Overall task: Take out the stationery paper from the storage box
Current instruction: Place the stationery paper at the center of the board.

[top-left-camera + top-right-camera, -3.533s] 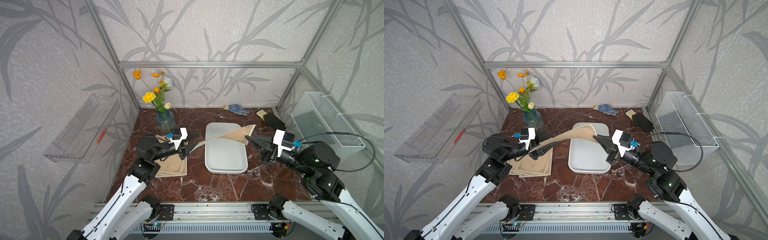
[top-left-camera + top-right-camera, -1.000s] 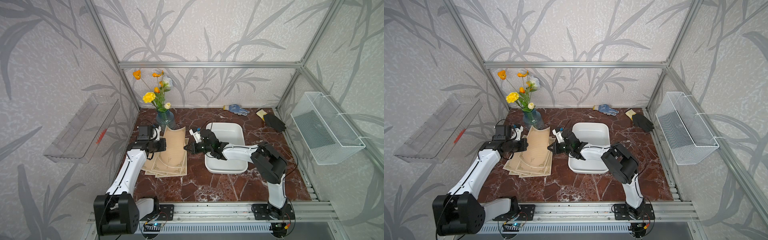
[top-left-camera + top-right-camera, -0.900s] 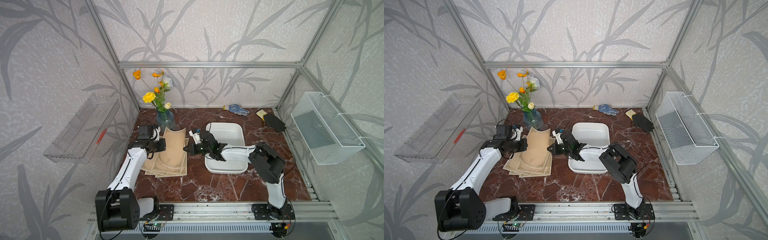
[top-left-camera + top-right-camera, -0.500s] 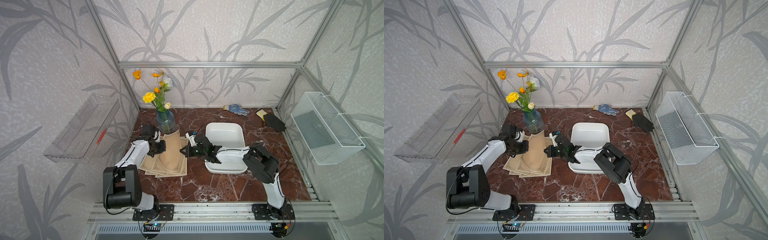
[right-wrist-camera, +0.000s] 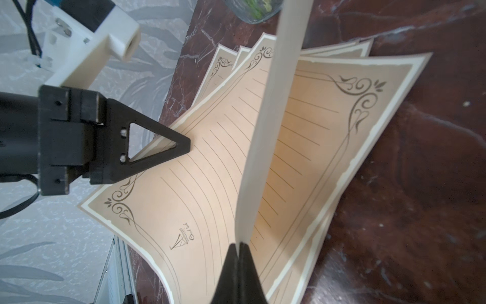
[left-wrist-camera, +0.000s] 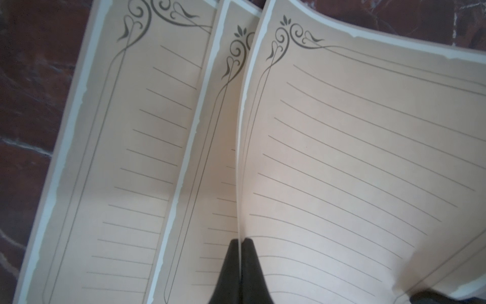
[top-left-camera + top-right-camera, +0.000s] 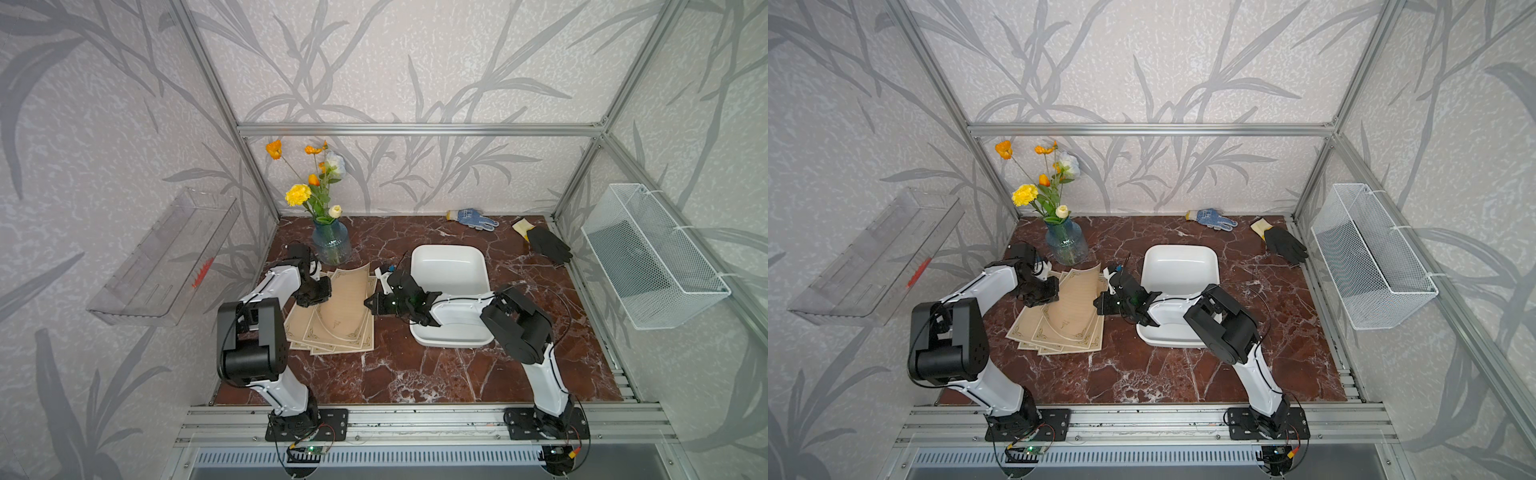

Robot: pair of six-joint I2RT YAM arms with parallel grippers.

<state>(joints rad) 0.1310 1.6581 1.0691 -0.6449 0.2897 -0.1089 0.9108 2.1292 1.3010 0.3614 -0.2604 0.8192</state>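
Several sheets of tan ruled stationery paper (ornate corner flourishes)

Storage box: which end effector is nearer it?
Right. The right end effector is just beside the storage box, gripping the stationery sheet; the left end effector grips that sheet's far side, farther away.

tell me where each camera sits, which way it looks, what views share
Both top views: high at the front, facing down over the table; the left arm and right arm show, left gripper and right gripper pinching the held sheet beside the white box.
Left wrist: on the left arm, facing along its shut fingertips onto the pile; those and the right gripper's tip show.
Right wrist: on the right arm, facing across the sheet towards the vase; its fingertips and the left gripper show.
Shared: wrist views both show held sheet, pile.
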